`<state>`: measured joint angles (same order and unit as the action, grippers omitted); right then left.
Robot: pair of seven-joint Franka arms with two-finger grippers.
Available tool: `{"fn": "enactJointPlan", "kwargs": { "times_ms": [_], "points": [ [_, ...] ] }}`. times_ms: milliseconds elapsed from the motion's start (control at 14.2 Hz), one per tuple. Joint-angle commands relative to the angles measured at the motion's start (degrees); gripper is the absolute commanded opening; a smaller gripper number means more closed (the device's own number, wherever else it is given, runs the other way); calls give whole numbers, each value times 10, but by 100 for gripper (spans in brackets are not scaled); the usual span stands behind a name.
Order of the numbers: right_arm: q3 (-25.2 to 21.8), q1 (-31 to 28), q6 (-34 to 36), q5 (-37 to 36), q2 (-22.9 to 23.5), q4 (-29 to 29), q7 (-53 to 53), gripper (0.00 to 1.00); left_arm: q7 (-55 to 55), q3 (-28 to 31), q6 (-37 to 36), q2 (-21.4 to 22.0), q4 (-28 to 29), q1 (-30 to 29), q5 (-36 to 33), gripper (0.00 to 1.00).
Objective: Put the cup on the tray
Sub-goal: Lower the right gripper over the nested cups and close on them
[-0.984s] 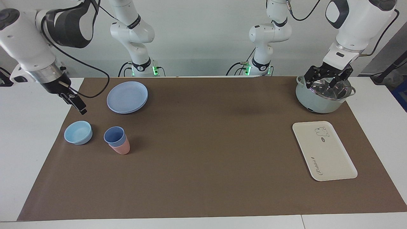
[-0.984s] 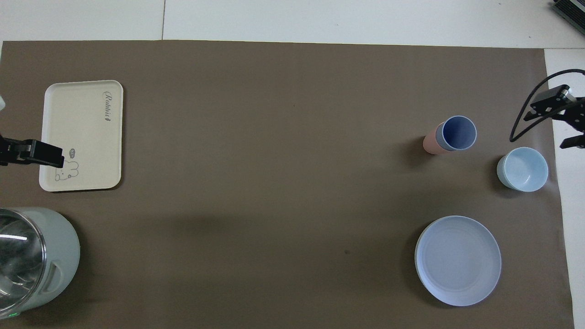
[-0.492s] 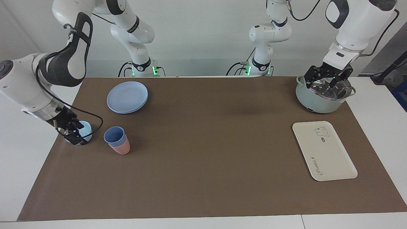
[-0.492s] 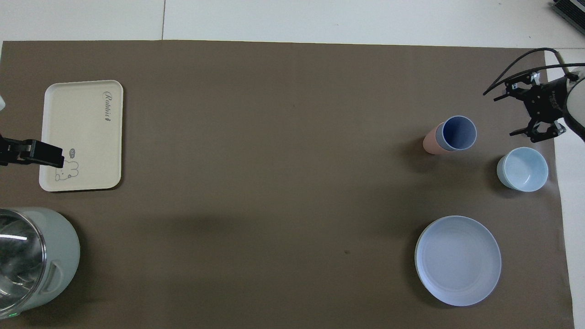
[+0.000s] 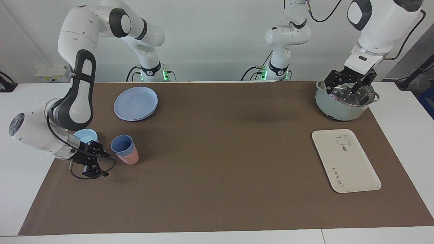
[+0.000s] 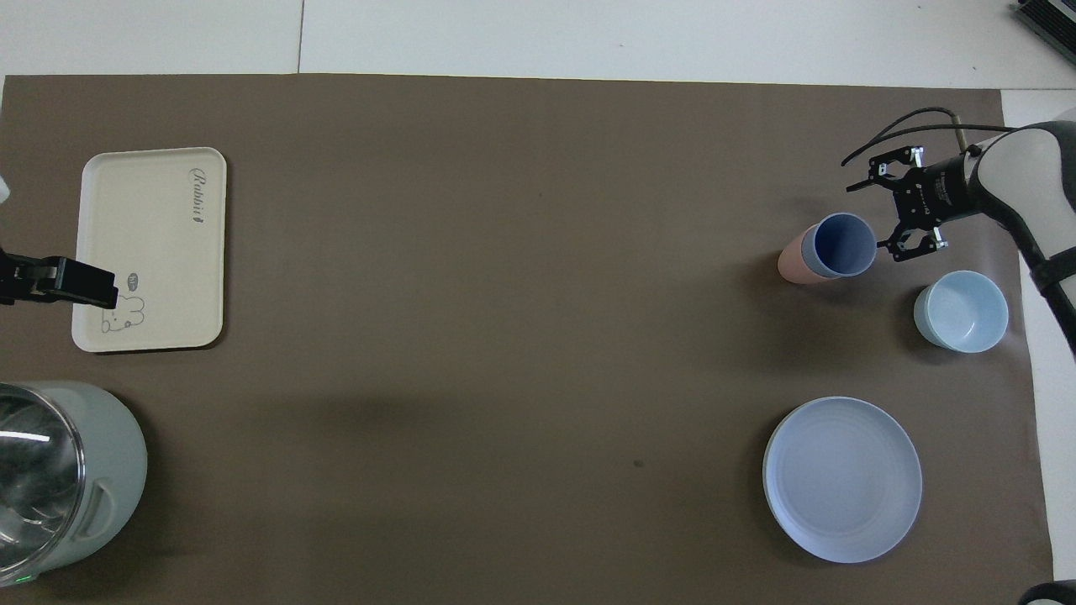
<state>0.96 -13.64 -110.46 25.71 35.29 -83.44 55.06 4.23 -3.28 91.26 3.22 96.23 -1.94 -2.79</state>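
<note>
While the right gripper (image 5: 101,165) hangs low with fingers apart just beside the small medium-blue plastic cup (image 5: 121,145), nested in a pink cup (image 5: 130,157), the left gripper (image 5: 349,82) waits, fingers spread, over the cream-white rectangular tray beside a pale-green lidded pot (image 5: 334,108).

Right gripper low beside the stacked cups

The right gripper (image 5: 101,165), jaws apart, sits just beside the blue cup (image 5: 122,145), nested in a pink cup (image 5: 130,158) near the mat's right-arm edge. The tray (image 5: 346,160) lies near the left-arm edge; the left gripper (image 5: 349,86), open, hangs over the tray.
</note>
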Motion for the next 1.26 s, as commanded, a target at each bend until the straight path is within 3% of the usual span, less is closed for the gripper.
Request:
{"fn": "enactJointPlan", "kwargs": {
  "times_ms": [0, 211, 562, 773, 843, 914, 984, 1054, 1124, 1195],
  "points": [
    [4, -1, 3, 50, -10, -37, 12, 93, 4, -2, -5, 13, 12, -3, -11, 100],
    [5, -3, 24, 52, -27, -76, -21, 93, 4, -2, -6, 13, 12, -3, -11, 100],
    [6, -5, 75, 53, -36, -82, -46, 94, 4, -2, -5, 13, 12, -3, -11, 100],
    [7, -1, 74, 98, -40, -95, -46, 92, 4, -2, -5, 13, 12, -3, -11, 100],
    [8, 1, 73, 103, -42, -96, -46, 86, 5, -2, -5, 13, 12, -3, -11, 100],
    [10, 1, 73, 113, -42, -98, -46, 71, 4, -2, -6, 13, 12, -3, -11, 100],
    [10, 1, 70, 136, -44, -106, -46, 53, 4, -2, -6, 13, 12, -3, -11, 100],
    [10, 1, 69, 166, -50, -116, -46, 19, 4, -2, -5, 13, 12, -3, -11, 100],
    [10, 1, 70, 181, -51, -123, -47, 0, 4, -2, -6, 13, 12, -3, -11, 100],
    [11, 6, 69, 185, -59, -131, -48, 0, 4, -2, -5, 13, 12, -3, -11, 100]
  ]
}}
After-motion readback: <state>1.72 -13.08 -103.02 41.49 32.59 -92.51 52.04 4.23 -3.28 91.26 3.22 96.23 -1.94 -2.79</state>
